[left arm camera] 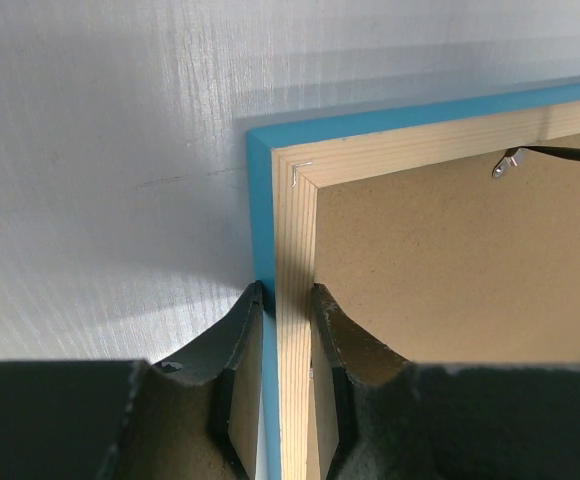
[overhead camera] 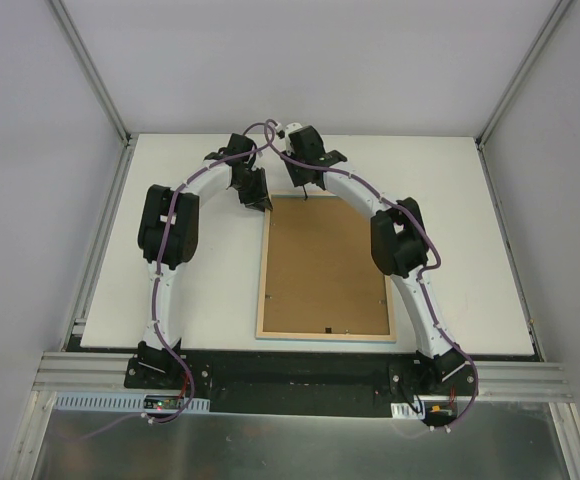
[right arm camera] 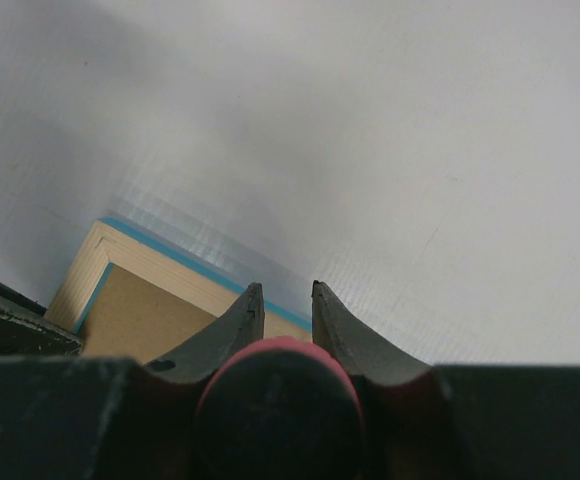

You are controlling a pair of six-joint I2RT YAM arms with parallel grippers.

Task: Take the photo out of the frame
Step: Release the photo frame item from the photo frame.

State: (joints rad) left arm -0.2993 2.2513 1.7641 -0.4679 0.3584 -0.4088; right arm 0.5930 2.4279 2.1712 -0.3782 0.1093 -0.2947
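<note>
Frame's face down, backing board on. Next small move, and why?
Probably ease the tip of the screwdriver down to the far edge of the backing board and lever there. The board sits in the frame, so the photo is hidden; the left gripper clamps the rail, and the right gripper grips the screwdriver.

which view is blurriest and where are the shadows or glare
Right wrist: softest, the frame corner smeared, its edge mirrored as sheen on the table, the red-handled screwdriver a blur. Left wrist: frame corner crisp, soft shadow band above it. Top external: even light, only faint shadows.
</note>
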